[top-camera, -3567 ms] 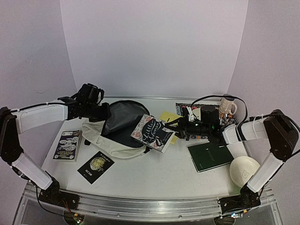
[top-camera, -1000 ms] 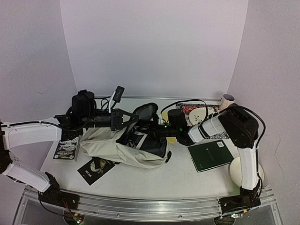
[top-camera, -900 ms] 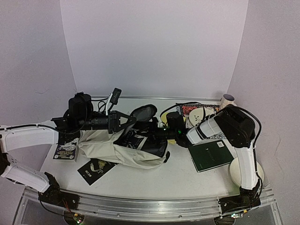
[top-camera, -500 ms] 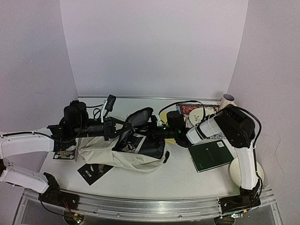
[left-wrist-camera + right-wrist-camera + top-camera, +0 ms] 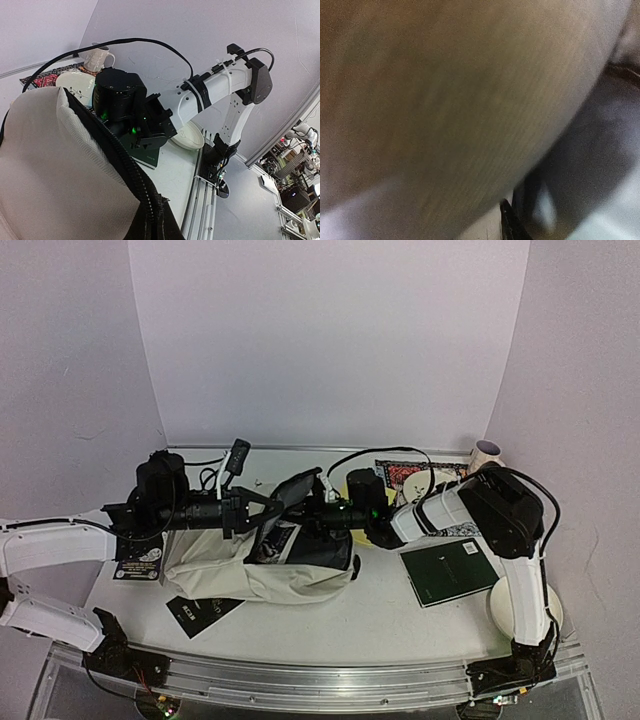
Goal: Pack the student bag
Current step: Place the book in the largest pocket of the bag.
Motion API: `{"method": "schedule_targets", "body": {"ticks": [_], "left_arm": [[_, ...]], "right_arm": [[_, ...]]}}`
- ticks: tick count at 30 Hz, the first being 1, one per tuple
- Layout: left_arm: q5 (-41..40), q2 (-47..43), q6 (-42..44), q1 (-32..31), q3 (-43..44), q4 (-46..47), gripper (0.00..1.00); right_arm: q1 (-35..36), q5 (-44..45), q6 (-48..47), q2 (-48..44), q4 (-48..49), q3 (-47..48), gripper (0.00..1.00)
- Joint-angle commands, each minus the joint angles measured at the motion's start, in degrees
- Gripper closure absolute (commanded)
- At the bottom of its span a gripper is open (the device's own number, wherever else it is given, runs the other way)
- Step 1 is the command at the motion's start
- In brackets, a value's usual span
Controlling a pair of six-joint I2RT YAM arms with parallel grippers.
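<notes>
L jaws clamped on student bag [image 5: 250,578] rim; R jaws hidden inside.

The left arm [image 5: 55,540] stretches low and nearly level out from its own side, with forearm and wrist in one line. The left end effector [image 5: 262,510] is clamped tight on the raised rim of the student bag [image 5: 230,575]. The right arm [image 5: 500,515] rises steeply from its base, bends sharply at the elbow and runs level toward the left end effector. The right end effector [image 5: 322,512] faces it almost tip to tip, just beside it. Fabric hides how far its jaws stand apart.
</notes>
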Motion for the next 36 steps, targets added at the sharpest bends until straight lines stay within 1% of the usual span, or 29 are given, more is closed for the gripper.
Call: {"method": "schedule_targets", "body": {"ticks": [1, 4, 9, 11, 13, 17, 21, 25, 30, 33, 36], "left_arm": [[1.63, -2.86, 1.48, -0.42, 2.70, 5.65, 1.00], [-0.66, -4.04, 1.63, -0.43, 0.92, 5.64, 1.00], [-6.78, -5.48, 0.54, -0.41, -2.22, 5.54, 1.00], [-9.99, -6.16, -0.48, -0.41, -3.96, 5.52, 1.00], [-13.74, -6.91, -1.89, -0.41, -6.16, 5.44, 1.00], [-22.32, -9.10, -5.81, -0.41, -11.40, 4.86, 1.00], [-31.33, -10.84, -9.10, -0.33, -14.25, 2.04, 0.98], [-42.54, -9.63, -9.82, -0.26, -12.62, -3.99, 0.97], [-52.50, -3.31, -7.26, 2.44, -5.84, -14.04, 0.98], [-52.52, 0.89, -4.25, 6.33, -2.44, -15.45, 0.99], [-51.52, 4.49, -1.80, 9.13, 0.38, -15.46, 0.97]], "right_arm": [[0.24, 2.69, -7.46, 0.80, -1.09, 7.11, 0.94], [-0.09, 4.74, -11.34, 1.62, -7.01, 8.07, 0.87], [-1.40, 8.11, -17.91, 0.08, -14.10, 7.08, 0.66], [-2.37, 9.07, -20.15, -1.08, -15.66, 5.96, 0.64], [-3.28, 9.66, -22.53, -2.68, -17.42, 5.14, 0.59], [-4.34, 9.87, -28.64, -6.17, -22.69, 5.18, 0.44], [-4.52, 10.86, -36.82, -9.77, -30.32, 5.74, 0.34], [-4.52, 14.72, -44.27, -14.18, -37.19, 5.00, 0.30], [-5.58, 24.65, -52.29, -18.19, -45.58, 2.65, 0.25], [-6.01, 28.88, -54.94, -19.75, -47.94, 0.89, 0.23], [-5.99, 29.26, -56.76, -20.34, -49.40, -0.79, 0.23]]}}
